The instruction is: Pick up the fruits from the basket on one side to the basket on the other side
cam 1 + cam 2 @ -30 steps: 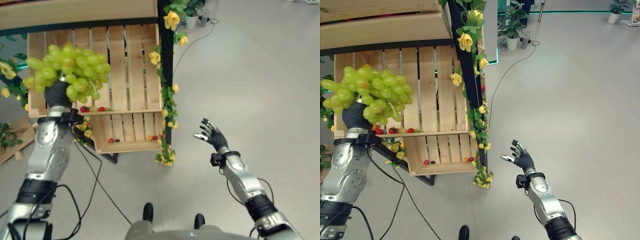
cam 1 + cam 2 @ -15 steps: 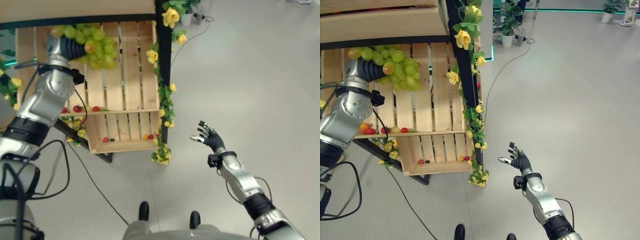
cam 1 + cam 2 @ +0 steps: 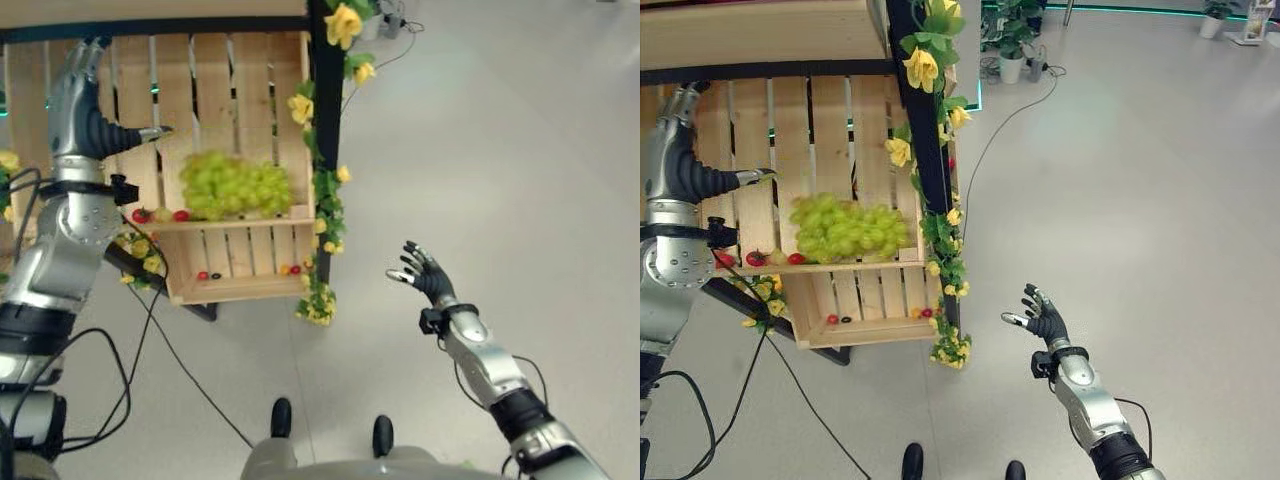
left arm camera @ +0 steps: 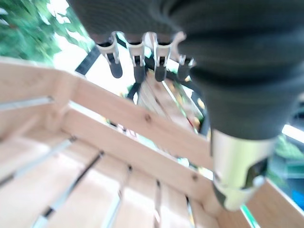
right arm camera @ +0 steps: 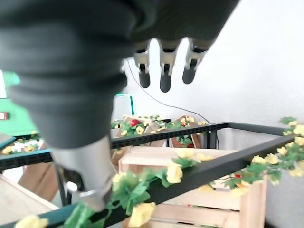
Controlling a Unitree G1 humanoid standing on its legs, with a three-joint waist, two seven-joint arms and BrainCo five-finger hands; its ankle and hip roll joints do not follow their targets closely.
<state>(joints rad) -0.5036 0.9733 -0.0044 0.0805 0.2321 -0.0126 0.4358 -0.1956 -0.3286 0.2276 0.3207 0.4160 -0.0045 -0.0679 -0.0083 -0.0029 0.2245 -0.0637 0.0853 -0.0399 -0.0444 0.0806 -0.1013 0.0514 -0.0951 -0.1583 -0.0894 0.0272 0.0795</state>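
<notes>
A big bunch of green grapes (image 3: pixel 236 186) lies in the upper wooden crate (image 3: pixel 250 90), against its front edge, with no hand on it. My left hand (image 3: pixel 85 115) hovers open to the left of the grapes, thumb pointing toward them, clear of the bunch. In the left wrist view its fingers (image 4: pixel 135 61) are straight beyond the crate's rim. My right hand (image 3: pixel 424 277) hangs open over the floor to the right of the stand, holding nothing; its fingers (image 5: pixel 164 71) are spread.
Small red tomatoes (image 3: pixel 142 215) lie at the upper crate's front left. A lower crate (image 3: pixel 245 285) holds a few small fruits (image 3: pixel 290 269). A black post wound with yellow flowers (image 3: pixel 326 150) borders the crates on the right. Grey floor (image 3: pixel 500 150) spreads to the right.
The left hand has let go of the grapes, which now lie at the crate's front edge. That hand has opened and moved left. The camera has shifted a little.
</notes>
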